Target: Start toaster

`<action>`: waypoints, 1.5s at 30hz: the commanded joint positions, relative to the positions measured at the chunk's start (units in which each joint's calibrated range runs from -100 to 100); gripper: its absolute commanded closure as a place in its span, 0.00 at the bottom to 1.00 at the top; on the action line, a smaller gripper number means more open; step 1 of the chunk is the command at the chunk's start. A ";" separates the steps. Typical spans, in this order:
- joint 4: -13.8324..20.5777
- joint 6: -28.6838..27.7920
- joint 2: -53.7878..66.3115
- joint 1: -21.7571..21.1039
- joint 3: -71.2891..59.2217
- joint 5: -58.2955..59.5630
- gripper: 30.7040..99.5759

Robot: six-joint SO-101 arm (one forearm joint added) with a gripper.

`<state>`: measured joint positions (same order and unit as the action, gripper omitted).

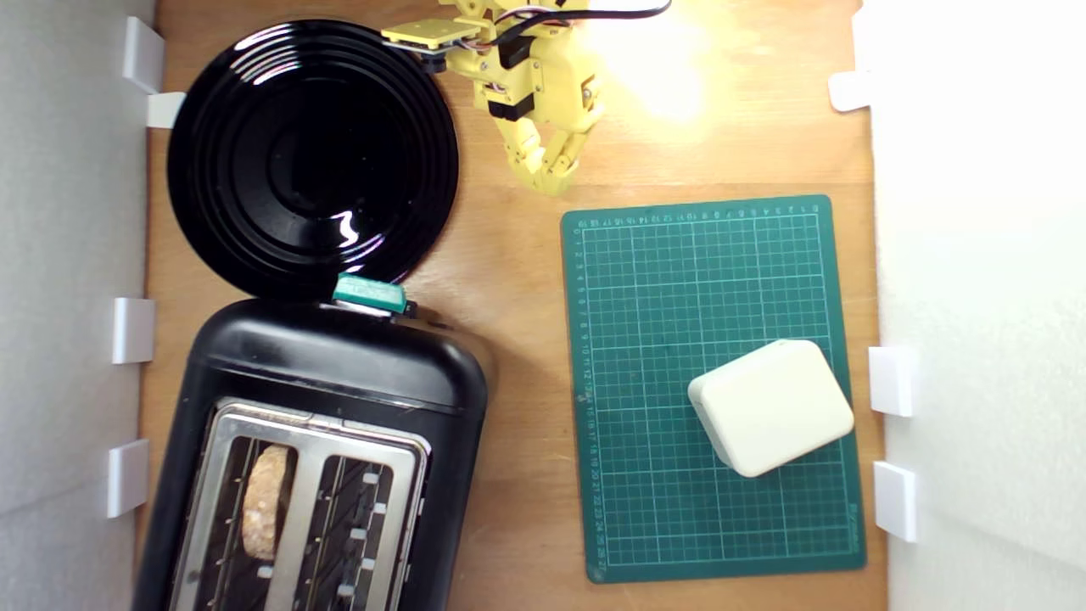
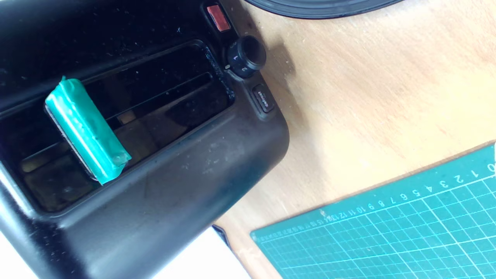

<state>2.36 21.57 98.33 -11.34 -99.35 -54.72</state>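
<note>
The glossy black toaster fills the lower part of the exterior view's left, with its silver top frame and wire grilles. A brownish slice stands in its left slot. The teal lever sticks out of the end face that points towards the arm. My yellow gripper hangs over bare wood near the top of that view, well apart from the lever, its fingers meeting at the tips with nothing between them. The wrist view shows the toaster, its lever, a dial and a red button. No fingers show there.
A round black ribbed plate lies just beyond the toaster, close to the lever. On the exterior view's right lies a green cutting mat with a white box on it. White walls with clips border both sides of the wooden table.
</note>
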 commanded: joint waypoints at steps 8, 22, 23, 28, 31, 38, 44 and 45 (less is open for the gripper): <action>-0.48 0.00 0.58 -0.96 -0.29 -0.22 0.99; -3.30 12.58 -14.99 7.06 15.07 -0.22 0.99; -3.30 13.79 -17.65 8.33 17.71 -0.22 0.98; -2.73 19.66 -29.22 12.93 29.79 -0.31 0.99; 1.77 22.23 -33.47 14.52 34.88 -0.31 0.99; 6.18 24.43 -38.30 15.23 45.69 -0.31 0.99; 9.37 25.69 -41.21 15.31 51.33 0.03 0.99; 9.37 25.58 -41.63 15.31 52.15 0.12 0.99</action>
<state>10.93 46.89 57.73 4.11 -52.92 -54.81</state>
